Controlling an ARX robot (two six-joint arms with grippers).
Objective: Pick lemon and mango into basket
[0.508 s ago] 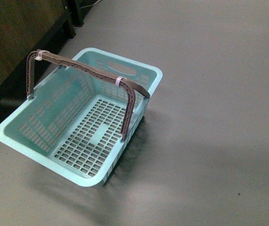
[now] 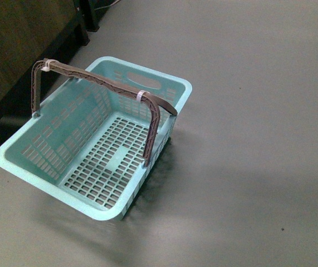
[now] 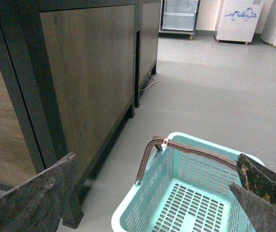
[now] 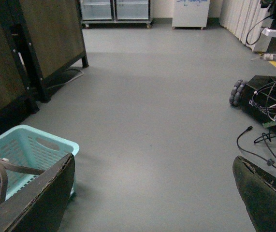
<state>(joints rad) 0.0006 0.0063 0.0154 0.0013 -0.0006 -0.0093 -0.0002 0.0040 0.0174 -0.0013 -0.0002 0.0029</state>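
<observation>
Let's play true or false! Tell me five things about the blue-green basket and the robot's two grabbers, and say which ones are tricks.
1. The basket has nothing in it. True.
2. The basket stands on a table. False: it stands on the grey floor.
3. The brown handles are tied together with a white zip tie. True.
4. The left gripper is holding a lemon. False: it is open with nothing between its fingers, and no fruit shows in any view.
5. The right gripper is open and holds nothing. True.
</observation>
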